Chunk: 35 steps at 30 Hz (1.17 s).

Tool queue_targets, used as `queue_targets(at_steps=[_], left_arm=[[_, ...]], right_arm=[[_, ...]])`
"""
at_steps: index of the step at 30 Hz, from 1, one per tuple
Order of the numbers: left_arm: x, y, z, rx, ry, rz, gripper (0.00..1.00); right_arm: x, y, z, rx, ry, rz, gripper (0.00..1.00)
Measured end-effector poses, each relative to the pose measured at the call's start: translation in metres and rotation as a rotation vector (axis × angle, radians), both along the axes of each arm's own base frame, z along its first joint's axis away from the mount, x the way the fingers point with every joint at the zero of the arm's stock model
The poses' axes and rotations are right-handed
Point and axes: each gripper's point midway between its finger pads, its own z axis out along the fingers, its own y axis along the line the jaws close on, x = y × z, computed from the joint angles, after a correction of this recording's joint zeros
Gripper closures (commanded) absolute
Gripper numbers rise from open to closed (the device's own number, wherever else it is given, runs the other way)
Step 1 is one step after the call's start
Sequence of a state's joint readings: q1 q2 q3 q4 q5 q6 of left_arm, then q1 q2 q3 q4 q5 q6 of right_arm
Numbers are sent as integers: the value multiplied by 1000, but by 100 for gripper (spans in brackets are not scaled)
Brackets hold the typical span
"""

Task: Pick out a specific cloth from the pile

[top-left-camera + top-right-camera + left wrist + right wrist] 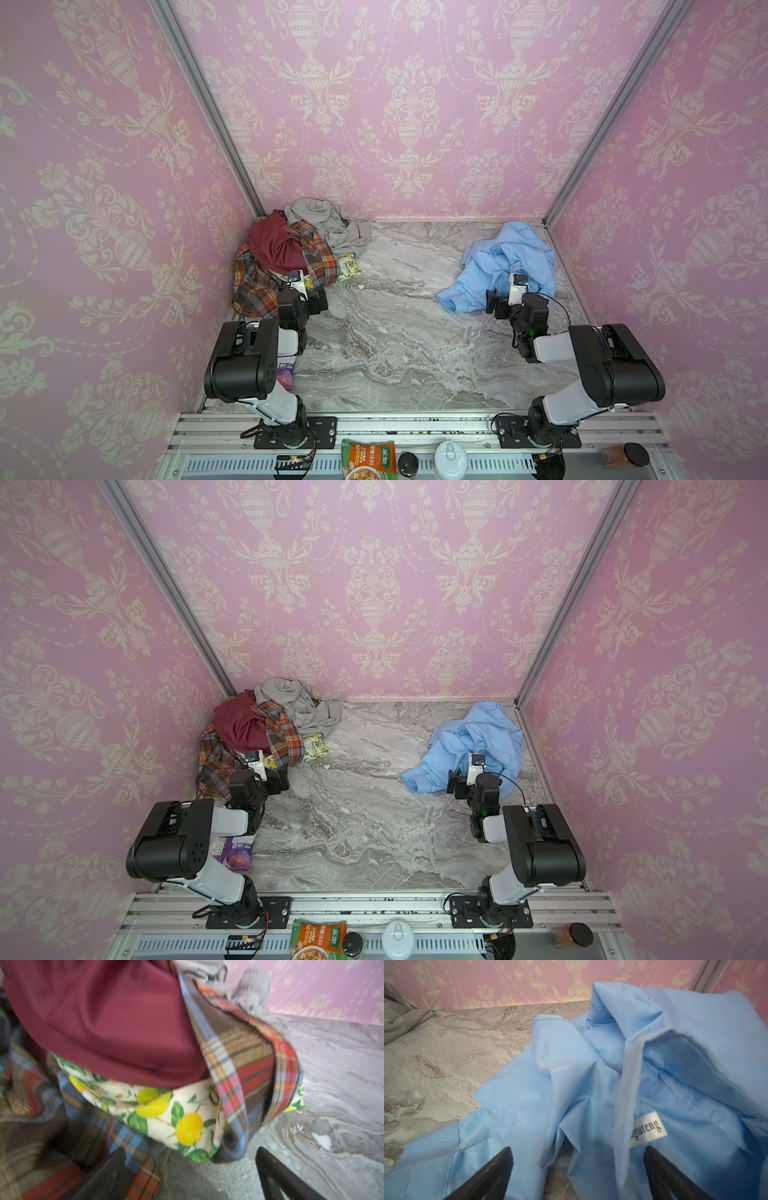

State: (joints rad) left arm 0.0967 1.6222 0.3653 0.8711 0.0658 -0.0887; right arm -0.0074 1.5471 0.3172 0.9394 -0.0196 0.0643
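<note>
Nearest the lens, on the front aluminium rail (pixel 415 428), a noodle packet (pixel 368 457), a dark bottle (pixel 407 463), a white round lid (pixel 451 459) and a spice jar (pixel 625 455) are lying in a row, and only the top views are showing them.

Both arms are sitting folded, elbows raised, forearms reaching low toward the back wall. We are finding the left gripper (pixel 191 1150) at the near edge of the pile (pixel 286 257), jaws standing wide apart and gripping nothing. The right gripper (pixel 578 1148) is sitting at the near edge of the sky-blue shirt (pixel 511 262), jaws likewise spread. Shirt fabric is lying between the fingers (pixel 492 1172), unclamped.

We are placing the shirt crumpled in the far right corner, just beside the right wall, well apart from the pile in the far left corner. Between them the marble-pattern tabletop (pixel 395 332) is giving open room through the middle, while walls are closing off the back and both sides.

The left wrist view is showing lemon-print fabric (pixel 166 1109) tucked under the dark red cloth (pixel 104 1022) and wrapped by the plaid garment (pixel 249 1068). From above, only a corner of that fabric is showing. The right wrist view is showing a white label (pixel 648 1128) inside the shirt, which the top views are not resolving. A purple packet (pixel 286 370) is lying under the left arm, seen from above only.
</note>
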Motion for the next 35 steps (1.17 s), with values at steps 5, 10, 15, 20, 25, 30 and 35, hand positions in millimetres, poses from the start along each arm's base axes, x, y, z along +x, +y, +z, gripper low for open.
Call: queue_targets(at_steps=[5, 10, 15, 20, 25, 30, 35], left_arm=[[5, -5, 9, 27, -44, -9, 1], [9, -5, 16, 39, -78, -8, 1], [10, -5, 21, 43, -96, -9, 1], [11, -5, 22, 43, -102, -9, 1], [11, -5, 22, 43, -102, -9, 1], [11, -5, 22, 43, -102, -9, 1], [11, -5, 22, 44, -102, -9, 1]], right_arm=[[12, 1, 15, -6, -37, 7, 0], [12, 2, 15, -7, -38, 15, 0], [12, 2, 15, -7, -38, 16, 0], [12, 2, 15, -7, -38, 16, 0], [12, 2, 15, -7, -38, 16, 0], [12, 2, 15, -7, -38, 16, 0], [12, 4, 15, -5, -38, 23, 0]])
